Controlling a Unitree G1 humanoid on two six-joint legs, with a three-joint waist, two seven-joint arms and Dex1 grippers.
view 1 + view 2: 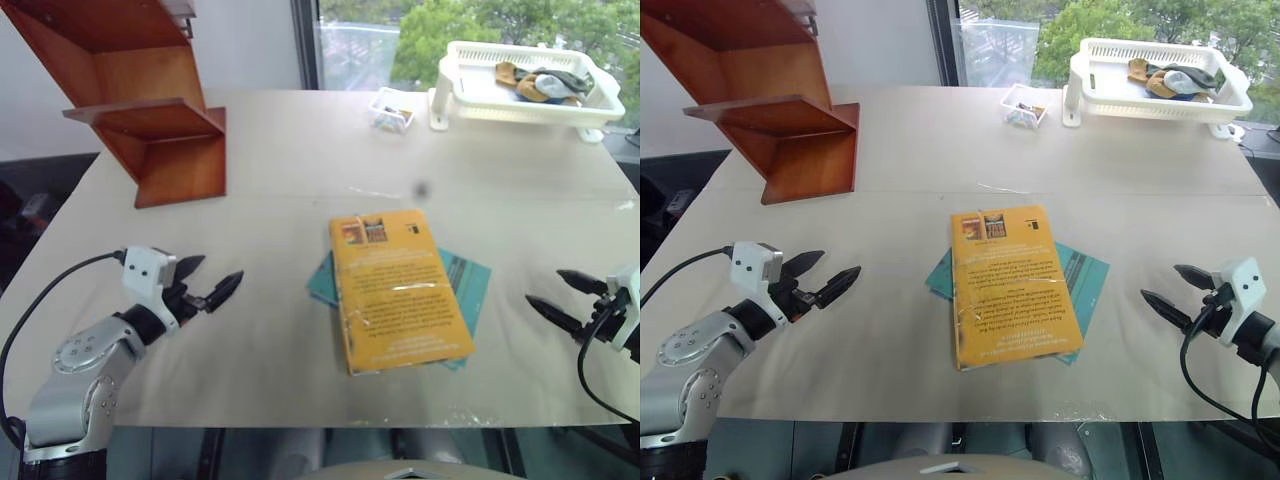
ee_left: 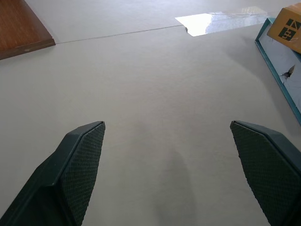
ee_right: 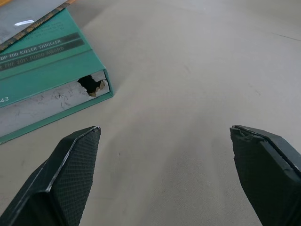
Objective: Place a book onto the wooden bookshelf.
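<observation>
The yellow-orange book lies flat in the middle of the table, on top of a teal book. The wooden bookshelf stands at the table's far left corner. My left gripper hovers open near the front left, well left of the book, with nothing between its fingers. My right gripper hovers open at the front right, a little right of the two books, also empty. In the right wrist view the teal book's torn corner lies just ahead of the fingers.
A white plastic basket with cloth items stands at the far right. A small clear box sits beside it. A strip of clear tape shines on the table surface. A window is behind the table.
</observation>
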